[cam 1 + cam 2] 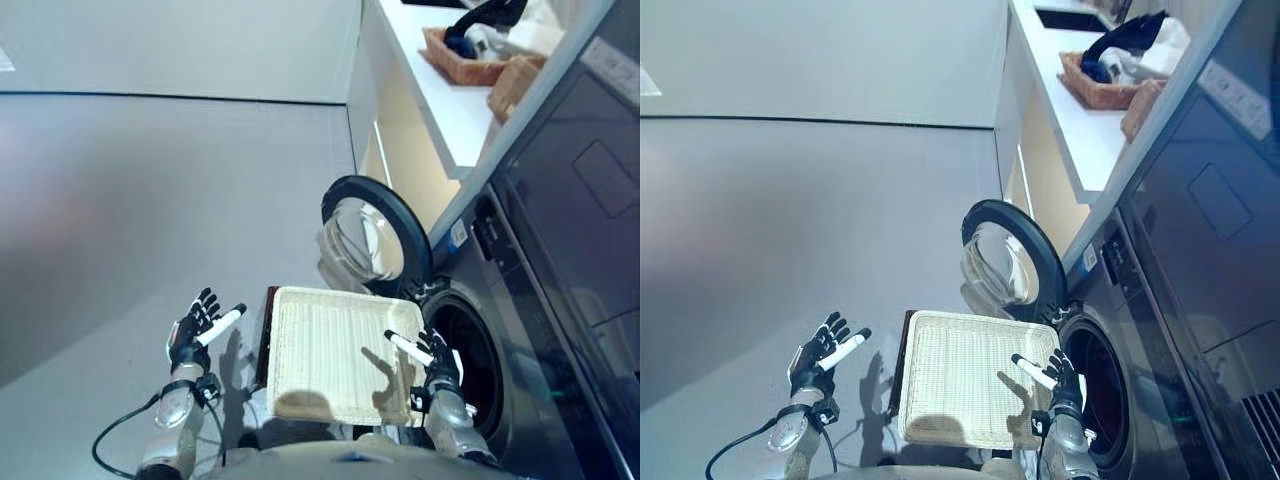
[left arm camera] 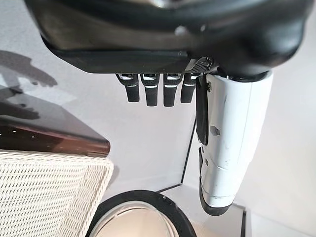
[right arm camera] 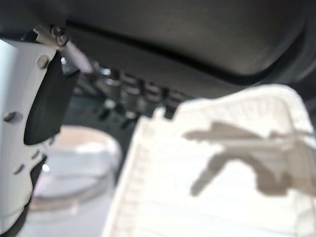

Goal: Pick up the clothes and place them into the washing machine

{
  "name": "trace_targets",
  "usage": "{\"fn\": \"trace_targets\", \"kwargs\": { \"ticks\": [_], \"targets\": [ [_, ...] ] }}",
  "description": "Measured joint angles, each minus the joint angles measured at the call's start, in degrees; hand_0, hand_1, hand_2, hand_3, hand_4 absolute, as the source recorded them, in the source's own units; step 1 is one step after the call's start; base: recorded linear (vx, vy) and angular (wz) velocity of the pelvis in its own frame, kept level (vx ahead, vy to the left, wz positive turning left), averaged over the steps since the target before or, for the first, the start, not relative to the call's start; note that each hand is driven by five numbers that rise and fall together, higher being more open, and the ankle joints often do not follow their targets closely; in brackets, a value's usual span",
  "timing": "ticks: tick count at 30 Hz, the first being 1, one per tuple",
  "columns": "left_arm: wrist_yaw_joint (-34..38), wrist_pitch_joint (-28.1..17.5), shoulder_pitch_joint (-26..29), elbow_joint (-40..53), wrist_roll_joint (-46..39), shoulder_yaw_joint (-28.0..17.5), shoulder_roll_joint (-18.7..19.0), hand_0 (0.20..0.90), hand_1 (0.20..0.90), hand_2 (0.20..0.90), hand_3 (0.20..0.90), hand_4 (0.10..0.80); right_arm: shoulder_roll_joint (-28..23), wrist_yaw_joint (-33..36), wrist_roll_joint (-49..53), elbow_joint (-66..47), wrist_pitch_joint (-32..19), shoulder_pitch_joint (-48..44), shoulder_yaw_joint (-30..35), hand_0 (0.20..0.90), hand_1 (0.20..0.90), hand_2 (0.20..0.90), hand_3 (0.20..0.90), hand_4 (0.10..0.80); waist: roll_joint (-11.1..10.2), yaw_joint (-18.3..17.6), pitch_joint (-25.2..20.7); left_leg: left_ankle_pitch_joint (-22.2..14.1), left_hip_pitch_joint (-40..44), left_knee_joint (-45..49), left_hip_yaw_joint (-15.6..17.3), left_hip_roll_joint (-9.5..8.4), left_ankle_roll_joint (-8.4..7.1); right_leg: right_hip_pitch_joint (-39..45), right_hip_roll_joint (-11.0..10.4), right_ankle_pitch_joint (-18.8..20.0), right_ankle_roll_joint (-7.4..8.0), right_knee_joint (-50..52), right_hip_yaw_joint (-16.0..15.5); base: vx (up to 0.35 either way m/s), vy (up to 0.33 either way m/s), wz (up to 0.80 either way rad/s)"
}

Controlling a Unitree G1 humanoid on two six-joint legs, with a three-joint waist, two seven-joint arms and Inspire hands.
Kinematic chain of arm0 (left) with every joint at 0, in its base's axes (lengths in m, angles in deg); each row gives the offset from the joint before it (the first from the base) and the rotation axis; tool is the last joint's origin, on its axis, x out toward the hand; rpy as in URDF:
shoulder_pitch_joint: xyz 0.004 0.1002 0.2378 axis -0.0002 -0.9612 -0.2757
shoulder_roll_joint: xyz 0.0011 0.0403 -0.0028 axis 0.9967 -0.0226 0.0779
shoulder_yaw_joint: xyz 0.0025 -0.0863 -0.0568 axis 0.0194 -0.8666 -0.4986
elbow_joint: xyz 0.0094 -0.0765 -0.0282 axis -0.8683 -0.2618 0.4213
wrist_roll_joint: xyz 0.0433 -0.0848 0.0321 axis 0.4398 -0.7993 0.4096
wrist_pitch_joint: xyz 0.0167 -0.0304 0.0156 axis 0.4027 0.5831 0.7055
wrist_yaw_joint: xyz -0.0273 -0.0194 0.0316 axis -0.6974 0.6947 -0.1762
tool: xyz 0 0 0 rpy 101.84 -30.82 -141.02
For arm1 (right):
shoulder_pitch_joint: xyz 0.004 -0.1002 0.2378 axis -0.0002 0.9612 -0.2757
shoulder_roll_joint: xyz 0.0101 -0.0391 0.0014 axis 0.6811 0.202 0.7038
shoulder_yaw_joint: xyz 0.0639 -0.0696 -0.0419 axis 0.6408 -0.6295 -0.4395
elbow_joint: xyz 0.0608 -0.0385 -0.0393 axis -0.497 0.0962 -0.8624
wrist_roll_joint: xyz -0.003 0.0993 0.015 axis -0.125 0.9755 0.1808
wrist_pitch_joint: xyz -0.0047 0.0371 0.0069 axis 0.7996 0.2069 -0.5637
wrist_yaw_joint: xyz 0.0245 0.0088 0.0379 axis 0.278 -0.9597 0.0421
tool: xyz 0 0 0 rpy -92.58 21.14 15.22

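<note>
Head views: left hand (image 1: 197,327) spread and empty over bare floor, right hand (image 1: 431,362) spread and empty at the right edge of a white wicker tray (image 1: 320,340), between both hands; washing machine (image 1: 520,330) just beyond the right hand, round door (image 1: 372,235) swung open; no clothes visible near either hand, only dark cloth (image 1: 1130,35) in a basket (image 1: 1095,85) on the counter (image 1: 1080,130), well apart. Left wrist view: straight fingers (image 2: 154,89), tray corner and door rim past them. Right wrist view: relaxed fingers (image 3: 129,94) above the tray.

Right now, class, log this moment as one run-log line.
left robot hand: open, empty | right robot hand: open, empty | white basket: no clothes visible | washing machine door: open
</note>
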Motion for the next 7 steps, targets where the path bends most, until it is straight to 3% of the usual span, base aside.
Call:
{"fn": "trace_targets", "kwargs": {
  "ticks": [7],
  "targets": [
    [-0.3, 0.1, -2.1, 0.0, -0.2, 0.0, -1.2, 0.9, 0.9, 0.9, 0.9, 0.8, 0.4, -0.2, 0.4, 1.1, 0.0, 0.7, -0.7, 0.9, 0.9, 0.9, 0.9, 0.8, -0.4, 0.1, -1.7, 0.0, 1.3, 0.0, 0.3, 1.02, -0.56, 0.7, 0.9, -0.4, -0.36, 0.0, 0.9, 0.037, -0.008, -0.07]
  ]
}}
